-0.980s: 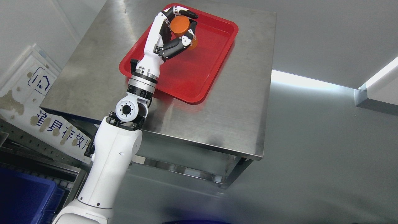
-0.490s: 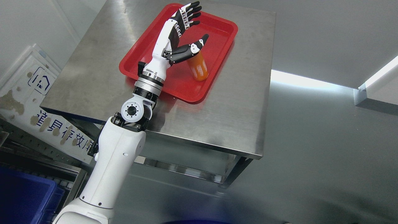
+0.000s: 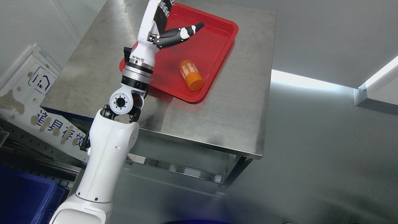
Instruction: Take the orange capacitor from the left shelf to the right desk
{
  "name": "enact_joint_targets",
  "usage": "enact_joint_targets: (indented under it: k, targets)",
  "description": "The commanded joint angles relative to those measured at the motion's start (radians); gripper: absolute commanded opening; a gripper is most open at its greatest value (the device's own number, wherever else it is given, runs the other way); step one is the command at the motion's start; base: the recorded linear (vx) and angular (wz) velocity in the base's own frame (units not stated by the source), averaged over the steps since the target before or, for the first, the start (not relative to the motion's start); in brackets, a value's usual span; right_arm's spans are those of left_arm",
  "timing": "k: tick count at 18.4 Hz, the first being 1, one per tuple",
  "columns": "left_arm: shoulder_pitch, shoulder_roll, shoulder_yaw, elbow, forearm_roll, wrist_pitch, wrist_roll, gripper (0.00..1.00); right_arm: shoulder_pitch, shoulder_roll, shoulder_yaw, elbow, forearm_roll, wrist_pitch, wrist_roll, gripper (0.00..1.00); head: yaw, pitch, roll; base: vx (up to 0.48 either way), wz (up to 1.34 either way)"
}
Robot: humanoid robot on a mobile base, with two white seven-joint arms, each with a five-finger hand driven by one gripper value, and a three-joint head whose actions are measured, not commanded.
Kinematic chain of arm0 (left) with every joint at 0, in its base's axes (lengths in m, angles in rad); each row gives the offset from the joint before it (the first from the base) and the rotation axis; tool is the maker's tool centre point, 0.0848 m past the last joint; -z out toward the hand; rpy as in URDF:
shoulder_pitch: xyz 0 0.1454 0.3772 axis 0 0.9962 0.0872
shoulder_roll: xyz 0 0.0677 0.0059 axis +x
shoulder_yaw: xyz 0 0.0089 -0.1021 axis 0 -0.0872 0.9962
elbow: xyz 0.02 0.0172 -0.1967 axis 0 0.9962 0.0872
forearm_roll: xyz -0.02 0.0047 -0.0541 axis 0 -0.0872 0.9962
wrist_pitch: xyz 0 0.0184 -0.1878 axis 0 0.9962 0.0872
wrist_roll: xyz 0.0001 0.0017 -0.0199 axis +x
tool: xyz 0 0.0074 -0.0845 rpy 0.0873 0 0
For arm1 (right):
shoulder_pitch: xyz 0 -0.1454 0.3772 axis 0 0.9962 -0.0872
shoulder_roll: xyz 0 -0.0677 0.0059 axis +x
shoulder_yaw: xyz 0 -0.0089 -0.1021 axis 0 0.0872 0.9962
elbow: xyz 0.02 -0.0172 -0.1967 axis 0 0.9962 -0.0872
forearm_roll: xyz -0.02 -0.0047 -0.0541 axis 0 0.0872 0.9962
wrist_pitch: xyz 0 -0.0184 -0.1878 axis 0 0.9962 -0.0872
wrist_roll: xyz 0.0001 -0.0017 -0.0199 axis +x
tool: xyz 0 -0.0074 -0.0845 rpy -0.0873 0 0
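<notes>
Print on the capacitor and a wall sign

The orange capacitor (image 3: 191, 75) shows white "4680"; at nine o'clock, a sign (image 3: 34, 102) bears blue Chinese characters, partly worn, and a house icon.

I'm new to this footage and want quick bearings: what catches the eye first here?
The bright red tray on the steel table, with the orange capacitor lying on its side near the tray's front edge. Above the tray's left end, the left hand is open, touching nothing.

An orange capacitor (image 3: 191, 75) lies alone in the red tray (image 3: 217, 59), open from above and the right; the left hand (image 3: 158, 23) crowds the tray's upper left.
</notes>
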State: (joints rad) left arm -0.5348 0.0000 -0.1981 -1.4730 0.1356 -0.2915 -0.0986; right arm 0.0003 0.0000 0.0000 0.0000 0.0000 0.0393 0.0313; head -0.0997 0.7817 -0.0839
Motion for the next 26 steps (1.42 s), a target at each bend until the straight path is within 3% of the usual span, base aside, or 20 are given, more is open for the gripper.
enact_joint_targets:
  k: [1, 3, 5, 9, 15, 18, 26]
  targets:
    - [-0.005, 0.017, 0.368, -0.05, 0.007, -0.011, -0.05, 1.0, 0.033, -0.017, -0.011, -0.023, 0.0, 0.001, -0.001, 1.0, 0.0, 0.0, 0.0, 0.0, 0.0]
    - [0.025, 0.017, 0.44, -0.05, 0.01, -0.011, -0.064, 0.99, 0.033, -0.017, -0.011, -0.023, 0.0, 0.001, -0.001, 1.0, 0.0, 0.0, 0.0, 0.0, 0.0]
    - [0.099, 0.017, 0.433, -0.05, 0.01, 0.005, -0.058, 1.0, 0.033, -0.017, -0.011, -0.023, 0.0, 0.001, -0.001, 1.0, 0.0, 0.0, 0.0, 0.0, 0.0]
    - [0.15, 0.017, 0.421, -0.053, 0.01, 0.155, 0.058, 1.0, 0.033, -0.017, -0.011, -0.023, 0.0, 0.001, 0.001, 1.0, 0.0, 0.0, 0.0, 0.0, 0.0]
    - [0.334, 0.017, 0.408, -0.181, 0.01, 0.14, 0.036, 1.0, 0.033, -0.017, -0.011, -0.023, 0.0, 0.001, -0.001, 1.0, 0.0, 0.0, 0.0, 0.0, 0.0]
    - [0.364, 0.017, 0.422, -0.181, 0.01, 0.114, 0.033, 1.0, 0.035, -0.017, -0.011, -0.023, 0.0, 0.001, 0.001, 1.0, 0.0, 0.0, 0.0, 0.0, 0.0]
    - [0.415, 0.017, 0.319, -0.179, 0.009, 0.149, 0.063, 1.0, 0.033, -0.017, -0.012, -0.023, 0.0, 0.001, -0.001, 1.0, 0.0, 0.0, 0.0, 0.0, 0.0]
